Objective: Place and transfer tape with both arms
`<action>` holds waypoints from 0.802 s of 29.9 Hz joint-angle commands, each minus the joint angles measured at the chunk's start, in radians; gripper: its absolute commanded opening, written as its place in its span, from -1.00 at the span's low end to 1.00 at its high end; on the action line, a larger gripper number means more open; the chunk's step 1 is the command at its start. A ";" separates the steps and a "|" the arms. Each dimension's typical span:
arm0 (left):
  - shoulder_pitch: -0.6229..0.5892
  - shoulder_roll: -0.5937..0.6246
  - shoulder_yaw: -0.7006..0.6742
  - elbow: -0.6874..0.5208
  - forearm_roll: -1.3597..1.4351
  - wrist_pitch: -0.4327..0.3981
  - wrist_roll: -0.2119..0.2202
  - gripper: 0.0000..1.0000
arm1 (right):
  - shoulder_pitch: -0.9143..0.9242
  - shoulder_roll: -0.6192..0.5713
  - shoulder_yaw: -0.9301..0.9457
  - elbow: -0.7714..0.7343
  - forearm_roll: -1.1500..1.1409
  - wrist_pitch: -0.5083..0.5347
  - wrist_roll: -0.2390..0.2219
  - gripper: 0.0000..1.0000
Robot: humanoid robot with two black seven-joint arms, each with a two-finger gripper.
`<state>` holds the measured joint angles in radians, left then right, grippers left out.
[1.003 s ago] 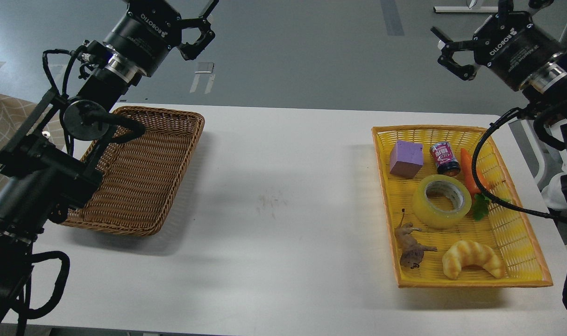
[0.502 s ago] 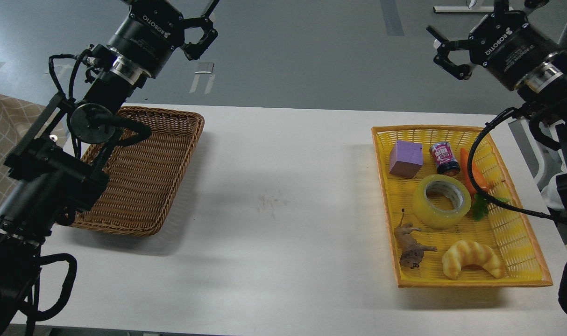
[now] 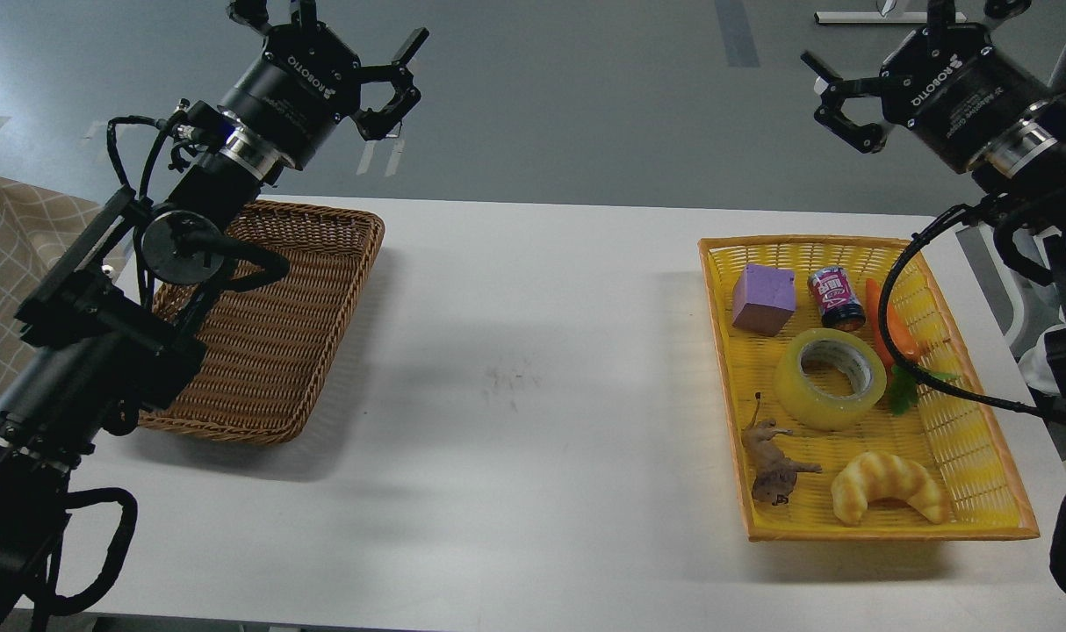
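Note:
The tape [image 3: 830,378], a translucent yellow roll with a grey-white core, lies flat in the middle of the yellow basket [image 3: 972,448] on the right of the table. My left gripper [image 3: 384,75] is open and empty, held high above the far edge of the brown wicker basket [image 3: 274,338]. My right gripper [image 3: 836,96] is open and empty, held high beyond the far end of the yellow basket, well above the tape.
In the yellow basket with the tape lie a purple block [image 3: 764,298], a small can [image 3: 836,298], a toy carrot [image 3: 889,338], a brown animal figure [image 3: 772,465] and a croissant toy [image 3: 889,487]. The wicker basket holds nothing. The white table [image 3: 533,395] lies between them.
My left arm has swung right and slightly down, its gripper now lower and farther right. My right gripper has shifted a little left. The tape has not moved.

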<state>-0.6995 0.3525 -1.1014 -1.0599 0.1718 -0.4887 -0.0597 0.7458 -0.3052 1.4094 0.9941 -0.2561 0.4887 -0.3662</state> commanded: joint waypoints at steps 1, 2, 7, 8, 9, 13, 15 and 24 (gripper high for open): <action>0.000 0.002 0.000 0.000 0.000 0.000 -0.002 0.97 | -0.008 0.000 -0.001 0.000 0.000 0.000 0.000 1.00; 0.000 0.002 0.000 0.000 0.000 0.000 -0.002 0.97 | -0.008 -0.002 -0.001 0.000 0.000 0.000 0.000 1.00; 0.000 0.002 0.000 0.000 0.000 0.000 -0.003 0.97 | -0.011 -0.011 -0.017 0.000 -0.006 0.000 0.000 1.00; 0.000 0.002 0.000 0.000 0.000 0.000 -0.003 0.97 | -0.011 -0.014 -0.018 0.000 -0.009 0.000 0.000 1.00; 0.000 0.003 0.000 0.000 0.000 0.000 -0.005 0.97 | -0.014 -0.015 -0.020 0.000 -0.015 0.000 -0.003 1.00; 0.000 0.016 0.000 0.000 0.003 0.000 -0.006 0.97 | -0.036 -0.077 -0.073 0.003 -0.055 0.000 -0.008 1.00; 0.000 0.016 0.002 0.001 0.006 0.000 -0.006 0.97 | -0.022 -0.124 -0.145 0.003 -0.098 0.000 -0.007 1.00; 0.003 0.020 0.002 0.003 0.078 0.000 -0.009 0.97 | 0.001 -0.325 -0.305 0.087 -0.335 0.000 0.001 1.00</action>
<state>-0.6966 0.3704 -1.0997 -1.0569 0.2402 -0.4887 -0.0688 0.7458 -0.5725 1.1228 1.0421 -0.4816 0.4887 -0.3662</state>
